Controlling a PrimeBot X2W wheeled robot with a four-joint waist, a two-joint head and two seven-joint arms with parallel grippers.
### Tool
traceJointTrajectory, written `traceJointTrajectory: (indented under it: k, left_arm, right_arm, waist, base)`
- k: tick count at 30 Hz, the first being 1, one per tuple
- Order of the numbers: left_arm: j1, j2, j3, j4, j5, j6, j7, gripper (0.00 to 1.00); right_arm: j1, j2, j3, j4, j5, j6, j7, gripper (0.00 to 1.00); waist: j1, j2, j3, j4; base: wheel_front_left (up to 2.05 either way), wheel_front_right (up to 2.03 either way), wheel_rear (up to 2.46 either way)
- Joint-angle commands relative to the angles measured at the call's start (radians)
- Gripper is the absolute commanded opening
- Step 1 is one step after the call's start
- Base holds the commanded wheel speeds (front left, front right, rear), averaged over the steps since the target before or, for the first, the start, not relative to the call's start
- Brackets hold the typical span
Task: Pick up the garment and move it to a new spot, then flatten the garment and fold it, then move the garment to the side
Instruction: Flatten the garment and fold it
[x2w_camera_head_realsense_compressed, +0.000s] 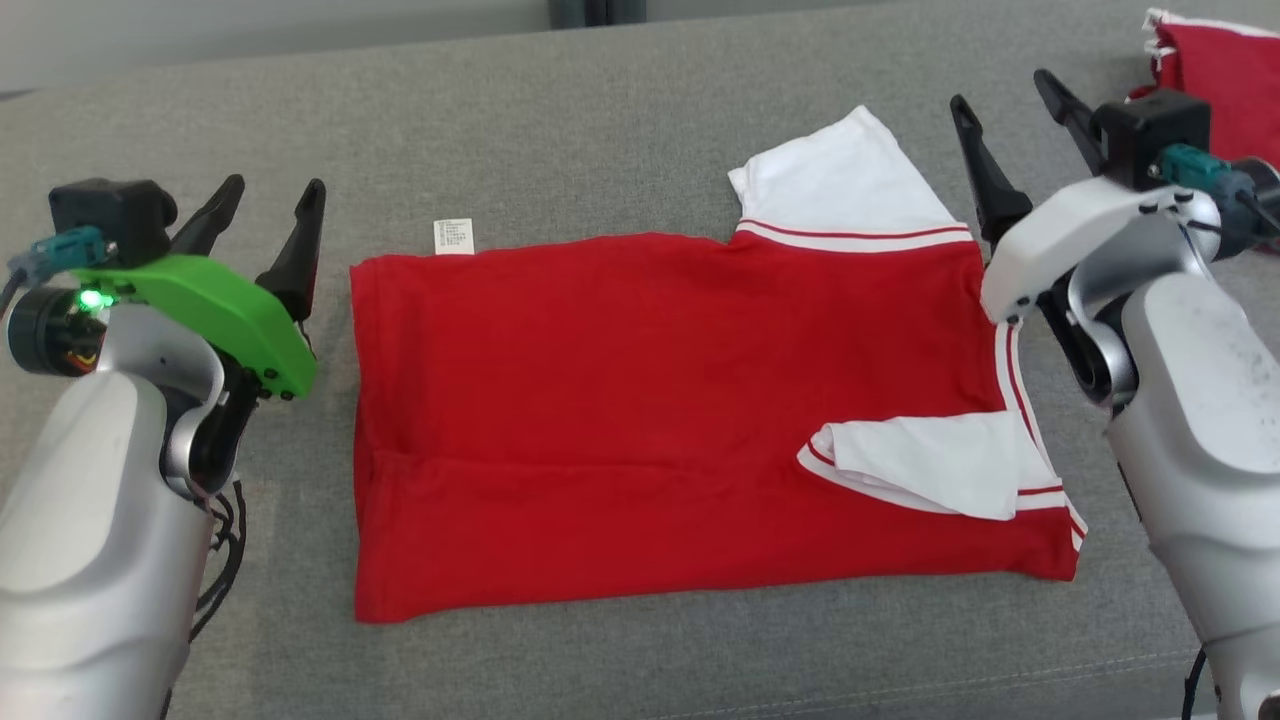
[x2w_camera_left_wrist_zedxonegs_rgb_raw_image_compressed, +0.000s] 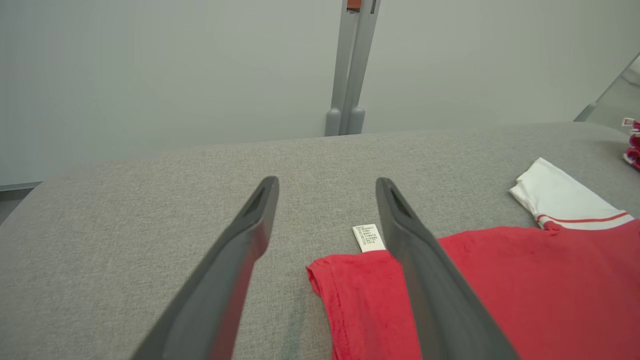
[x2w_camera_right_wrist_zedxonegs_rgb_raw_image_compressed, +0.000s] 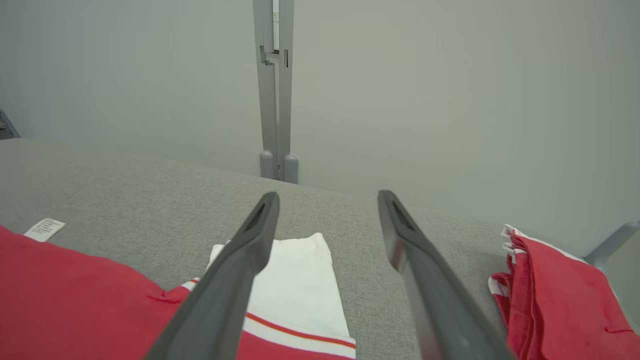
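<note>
Red T-shirt (x2w_camera_head_realsense_compressed: 600, 400) w/ white sleeves lies flat on the grey fabric tabletop (x2w_camera_head_realsense_compressed: 600, 130), roughly centre, turned sideways: hem toward robot's left, sleeves toward right. Far sleeve (x2w_camera_head_realsense_compressed: 840, 180) sticks out away from the robot, spread flat. Near sleeve (x2w_camera_head_realsense_compressed: 930, 465) is folded in over the red body. White care label (x2w_camera_head_realsense_compressed: 453, 236) pokes out at the far-left corner of the hem. Some shallow creases near the hem, otherwise smooth.

Left tool (x2w_camera_head_realsense_compressed: 275, 185): fingers apart, nothing between them, just beside the hem edge, off the cloth. In left wrist view the label shows in the gap btwn the fingers.

Right tool (x2w_camera_head_realsense_compressed: 1002, 90): fingers apart, nothing held, just beside the shoulder end, near the far sleeve. In right wrist view the far sleeve sits under and partly behind the left-hand finger.

Neither tool touches the tabletop.

Second red cloth (x2w_camera_head_realsense_compressed: 1220, 70), w/ white trim and folded in layers, sits at the far-right corner, well apart from the T-shirt.
</note>
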Motion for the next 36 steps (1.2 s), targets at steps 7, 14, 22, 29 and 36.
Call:
traceJointTrajectory:
  k: [7, 14, 22, 29, 36]
  left_arm:
    - [-0.165, 0.064, -0.141, 0.105, -0.138, -0.003, 0.11, 1.0]
    - [-0.224, 0.083, -0.239, 0.182, -0.23, -0.003, 0.173, 1.0]
    - [-0.241, 0.077, -0.309, 0.225, -0.321, -0.003, 0.203, 1.0]
    - [-0.265, 0.064, -0.381, 0.229, -0.361, -0.003, 0.199, 0.0]
    - [-0.309, 0.063, -0.436, 0.189, -0.358, -0.003, 0.126, 0.0]
  right_arm:
    - [-0.238, -0.007, 0.1, 0.238, 0.046, 0.0, 0.044, 1.0]
    - [-0.369, 0.021, 0.179, 0.413, 0.085, 0.0, -0.007, 1.0]
    - [-0.448, 0.044, 0.26, 0.562, 0.125, 0.0, -0.04, 1.0]
    - [-0.506, 0.039, 0.314, 0.651, 0.161, 0.0, -0.039, 1.0]
    - [-0.548, 0.015, 0.351, 0.716, 0.2, 0.0, -0.011, 1.0]
  waist:
    - [0.0, 0.0, 0.162, -0.023]
    - [0.0, 0.0, 0.19, -0.022]
    - [0.0, 0.0, 0.21, -0.022]
    - [0.0, 0.0, 0.233, 0.0]
    - [0.0, 0.0, 0.245, 0.05]
  base:
    - [0.0, 0.0, 0.0]
    - [0.0, 0.0, 0.0]
    - [0.0, 0.0, 0.0]
    - [0.0, 0.0, 0.0]
    - [0.0, 0.0, 0.0]
